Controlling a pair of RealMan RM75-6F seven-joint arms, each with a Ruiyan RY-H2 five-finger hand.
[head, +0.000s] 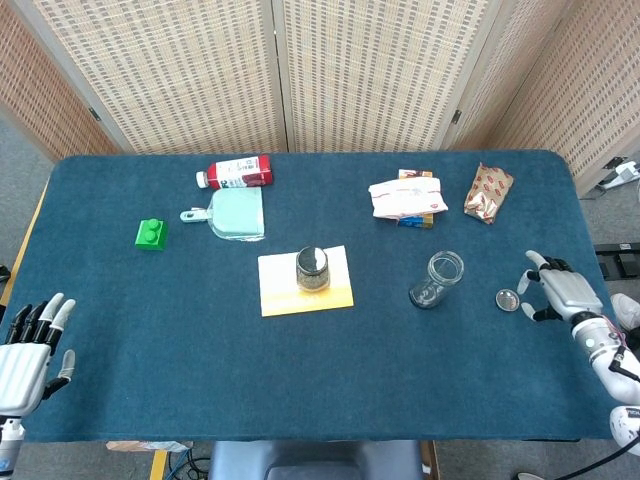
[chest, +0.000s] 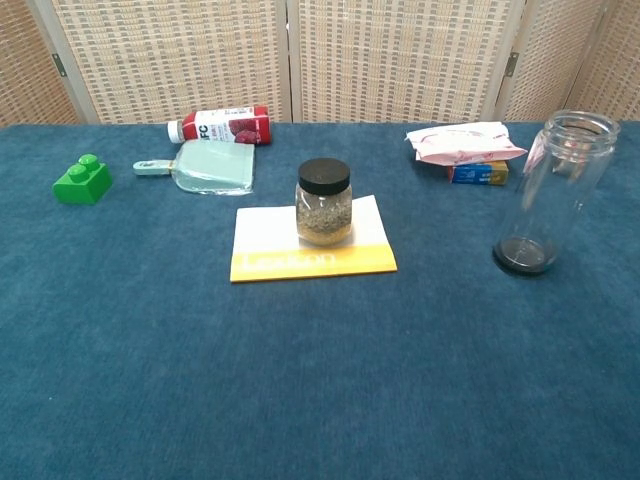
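A table (head: 200, 360) covered in dark blue felt-like cloth fills both views, backed at 12 o'clock by woven rattan folding screens (head: 370, 70) on a grey floor. The right hand (head: 556, 290) hovers at the table's 3 o'clock edge, fingers spread and holding nothing, just beside a small round lid (head: 508, 299) that lies flat on the cloth; whether a fingertip touches it I cannot tell. At 9 o'clock of the lid stands an uncapped clear glass jar (head: 437, 279). The left hand (head: 30, 345) hovers open above the 8 o'clock corner, fingers apart, well apart from everything. Mid-table, a black-capped jar (head: 312, 268) stands upright on a yellow-and-white booklet (head: 340, 290). Toward 11 o'clock lie a green block (head: 150, 234), a pale green scoop (head: 232, 214) and a red bottle (head: 235, 172) on its side.
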